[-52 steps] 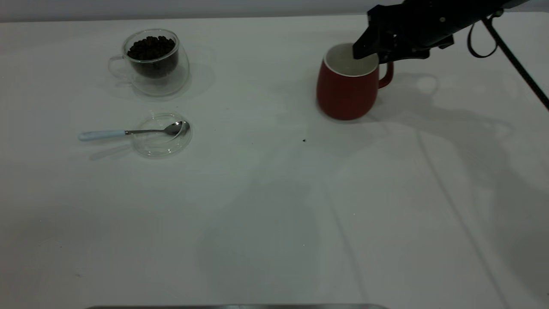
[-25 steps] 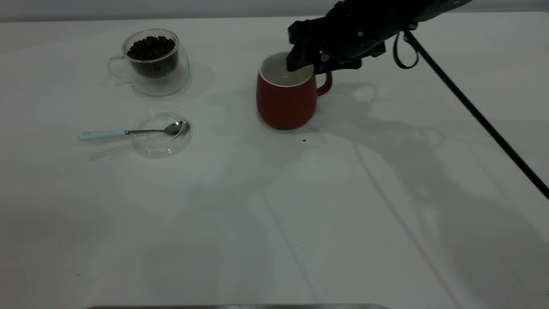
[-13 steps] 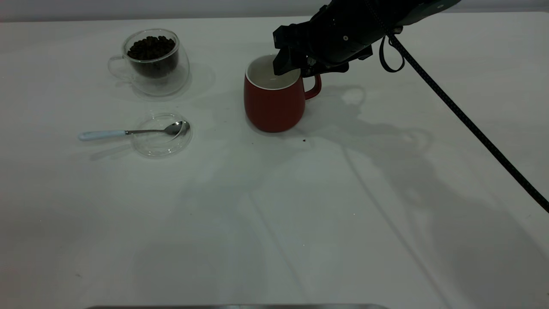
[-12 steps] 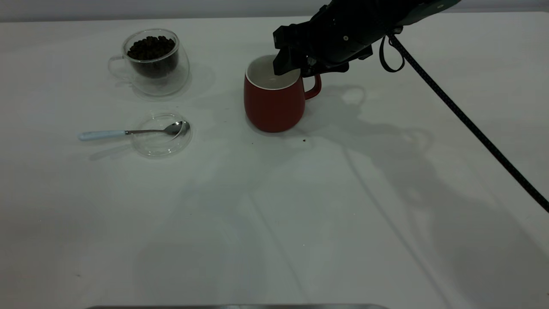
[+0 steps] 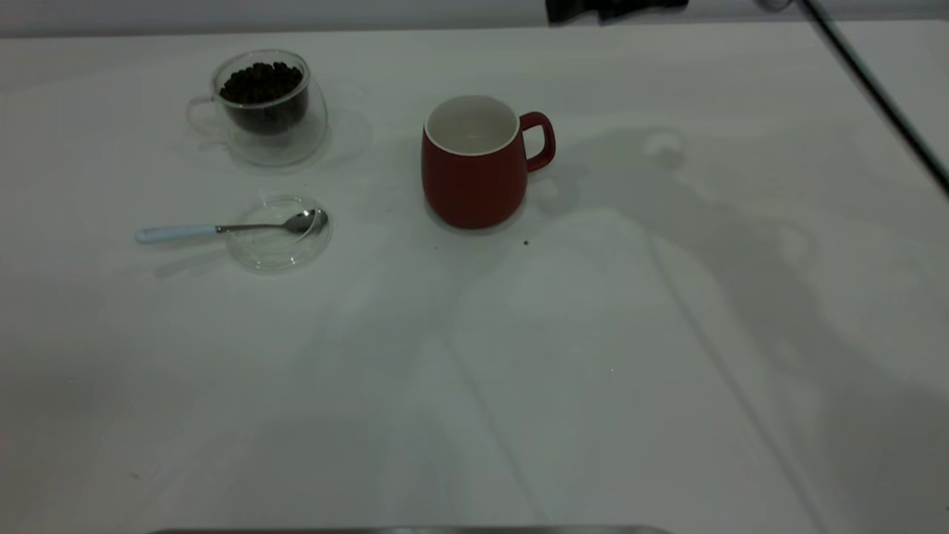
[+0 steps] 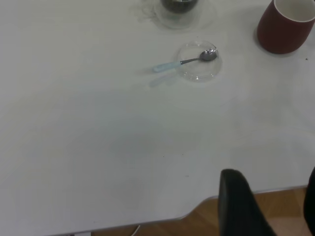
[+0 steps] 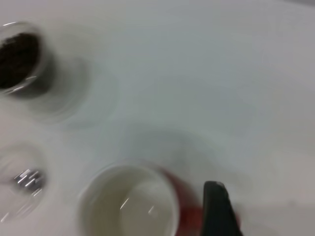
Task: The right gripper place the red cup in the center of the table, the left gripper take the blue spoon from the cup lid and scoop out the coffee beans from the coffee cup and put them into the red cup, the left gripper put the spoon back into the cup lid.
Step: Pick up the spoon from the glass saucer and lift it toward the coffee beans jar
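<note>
red cup (image 5: 473,174): upright on table (image 5: 593,371), near centre, handle toward 3 o'clock, free of both grippers
right gripper (image 5: 604,7): above the table's far edge, at cup's 1 o'clock, fingers' state unclear
left gripper (image 6: 268,209): over near table edge, well apart from blue spoon (image 5: 222,228), fingers spread
blue spoon: bowl in cup lid (image 5: 278,248), at 9 o'clock of red cup

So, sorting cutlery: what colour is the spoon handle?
Pale blue-white spoon handle, clearest in the exterior view.

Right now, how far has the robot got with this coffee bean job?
Step one looks done: the red cup stands alone near the middle of the table, empty inside, with the right gripper above it. Nothing is in hand. The left gripper hangs near the table's edge, far from the blue spoon, which lies on the cup lid. The coffee beans fill the coffee cup; scooping and returning the spoon remain.
</note>
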